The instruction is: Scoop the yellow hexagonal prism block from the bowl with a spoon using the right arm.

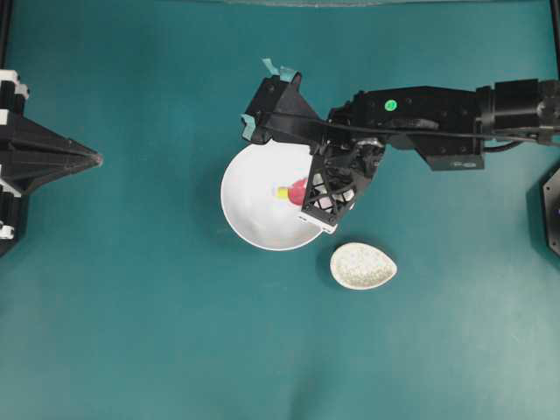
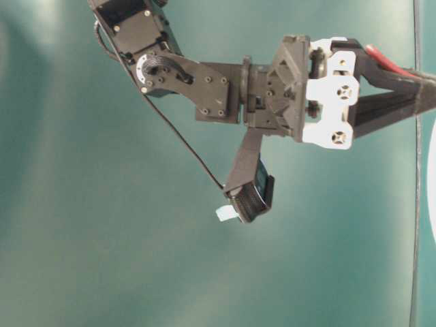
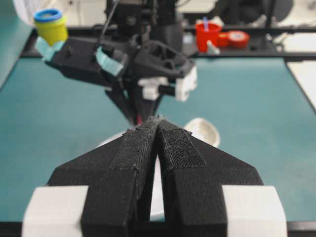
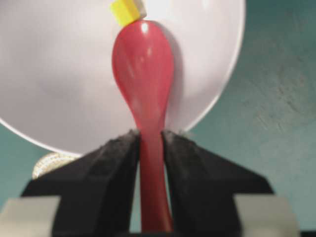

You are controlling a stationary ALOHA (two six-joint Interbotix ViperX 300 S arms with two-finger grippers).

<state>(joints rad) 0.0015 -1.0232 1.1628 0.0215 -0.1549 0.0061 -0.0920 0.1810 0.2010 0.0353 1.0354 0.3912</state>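
Overhead view: right arm [image 1: 429,118] reaches over the white bowl [image 1: 249,197] on the teal bench [image 1: 131,306]; the yellow block [image 1: 283,192] lies inside, touching the red spoon [image 1: 298,188]. A speckled spoon rest [image 1: 362,266] sits beside the bowl.

Left wrist view: left hand [image 3: 159,129] clenched, grasping nothing.

Right wrist view: right hand [image 4: 150,143] clamps the spoon's handle; scoop tip meets the block.

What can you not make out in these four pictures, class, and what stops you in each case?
- Overhead: most of the spoon is hidden under the right gripper.
- Right wrist: the fine detail of the gripper fingers is unclear; blurred.
- Table-level: the bowl is cut off by the edge.
- Left wrist: the left gripper hides the bowl.
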